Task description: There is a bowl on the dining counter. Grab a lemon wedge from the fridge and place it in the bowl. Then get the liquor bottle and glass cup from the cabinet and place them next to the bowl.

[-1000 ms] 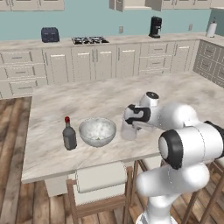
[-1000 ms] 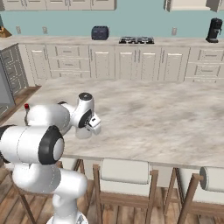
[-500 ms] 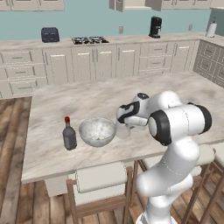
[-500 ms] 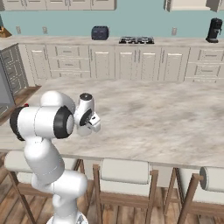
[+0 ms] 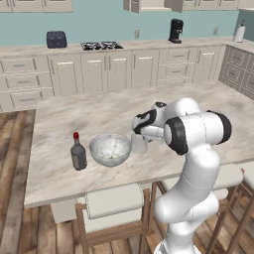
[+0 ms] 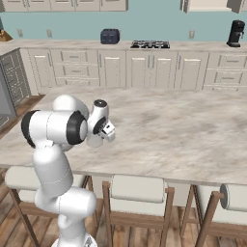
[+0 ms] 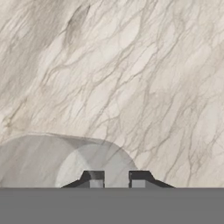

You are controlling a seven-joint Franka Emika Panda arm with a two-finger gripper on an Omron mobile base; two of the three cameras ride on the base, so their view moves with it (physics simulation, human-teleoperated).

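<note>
On the marble dining counter (image 5: 203, 101) the speckled bowl (image 5: 110, 149) stands near the front edge. A faint pale speck that may be the lemon wedge (image 5: 110, 157) lies in it. The dark liquor bottle (image 5: 78, 154) with its red cap is upright just left of the bowl. The glass cup (image 5: 139, 144) stands close to the bowl's right side, and my gripper (image 5: 140, 134) reaches down onto it, shut on its wall. The hand view has the cup (image 7: 87, 159) pale and blurred around my gripper (image 7: 117, 180). From the right base, the gripper (image 6: 100, 138) and cup (image 6: 94, 141) sit beside my arm.
Cushioned stools (image 5: 116, 201) (image 6: 140, 188) line the counter's near edge. Bare marble (image 6: 183, 125) spreads to the right of the cup. Along the far wall are cream cabinets with a toaster (image 5: 56, 39), a stove top (image 5: 101, 45) and a black coffee machine (image 5: 175, 31).
My arm has carried the glass cup a little leftward, closer to the bowl, and the elbow has swung up and forward. Bowl and bottle have stayed put.
</note>
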